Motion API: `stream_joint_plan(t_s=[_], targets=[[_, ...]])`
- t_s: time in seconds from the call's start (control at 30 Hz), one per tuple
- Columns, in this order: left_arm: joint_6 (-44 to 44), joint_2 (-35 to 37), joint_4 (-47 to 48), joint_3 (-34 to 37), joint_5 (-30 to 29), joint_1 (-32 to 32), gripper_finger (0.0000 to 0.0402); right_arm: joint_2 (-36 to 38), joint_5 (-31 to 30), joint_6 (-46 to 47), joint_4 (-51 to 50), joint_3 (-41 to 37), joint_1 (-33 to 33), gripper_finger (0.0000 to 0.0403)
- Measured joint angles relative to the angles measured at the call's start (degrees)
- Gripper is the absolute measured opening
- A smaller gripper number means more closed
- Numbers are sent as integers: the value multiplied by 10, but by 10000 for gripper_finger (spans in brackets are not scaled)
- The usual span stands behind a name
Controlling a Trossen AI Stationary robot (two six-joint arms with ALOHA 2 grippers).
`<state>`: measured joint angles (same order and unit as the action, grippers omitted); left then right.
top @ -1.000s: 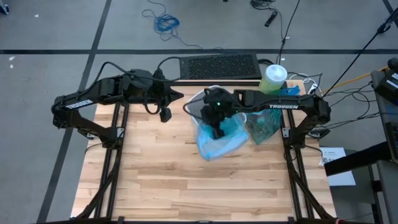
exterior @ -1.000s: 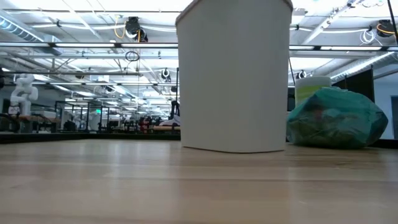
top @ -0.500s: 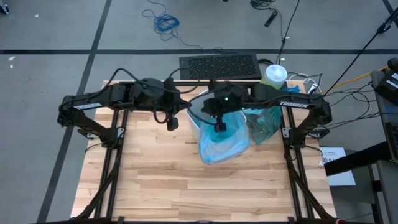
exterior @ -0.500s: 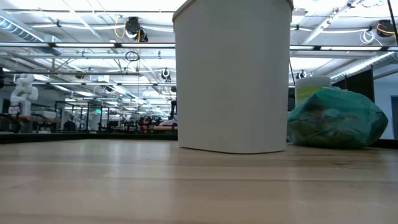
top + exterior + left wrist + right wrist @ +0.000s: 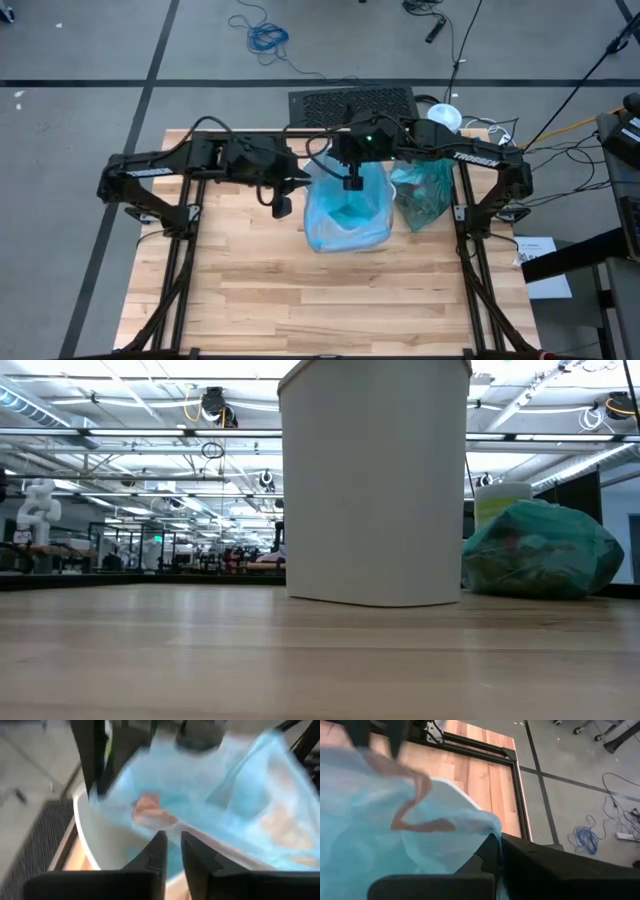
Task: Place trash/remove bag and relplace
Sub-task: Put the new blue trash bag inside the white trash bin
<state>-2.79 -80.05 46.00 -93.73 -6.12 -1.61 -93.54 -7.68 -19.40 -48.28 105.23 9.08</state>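
A white bin (image 5: 375, 480) stands at the table's far middle, and a pale sky-blue bag (image 5: 345, 212) is draped over it. My right gripper (image 5: 352, 182) hangs above the bin, shut on the blue bag. My left gripper (image 5: 283, 206) hovers just left of the bin; its fingers (image 5: 171, 851) are a narrow gap apart, with nothing between them, and point at the bin's rim (image 5: 100, 845). The teal-green bag (image 5: 420, 195), bunched and full, sits on the table right of the bin. No loose trash shows. My right gripper pinches the blue bag's upper edge (image 5: 489, 836) between its two shut fingers, coming from the table's right and slanting down. The plastic spreads slack from the fingers over the bin's mouth. One layer or several, I cannot tell.
A green canister with a white lid (image 5: 443, 116) stands at the far right corner behind the teal bag. A black grille (image 5: 352, 104) lies past the far edge. The table's near half (image 5: 320, 300) is bare wood.
My right gripper has risen and drawn toward the far edge with the blue bag, whose plastic has been pulled up and spread wider over the bin. My left gripper has moved toward the bin, to the right and nearer.
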Motion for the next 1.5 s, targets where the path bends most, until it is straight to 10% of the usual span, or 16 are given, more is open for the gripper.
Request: stream_joint_plan(t_s=[0.43, 1.13, 1.33, 1.5], targets=[[40, -27, 24, 0, 32, -2, 174, 1, 0, -9, 3, 0, 3, 0], [84, -35, 3, 0, 56, -4, 195, 3, 0, -12, 18, 0, 11, 0], [79, -42, 28, 0, -81, -8, 155, 3, -1, -12, 17, 0, 11, 0], [67, -42, 55, 0, -94, -17, 47, 3, 0, -13, 16, 0, 25, 0]])
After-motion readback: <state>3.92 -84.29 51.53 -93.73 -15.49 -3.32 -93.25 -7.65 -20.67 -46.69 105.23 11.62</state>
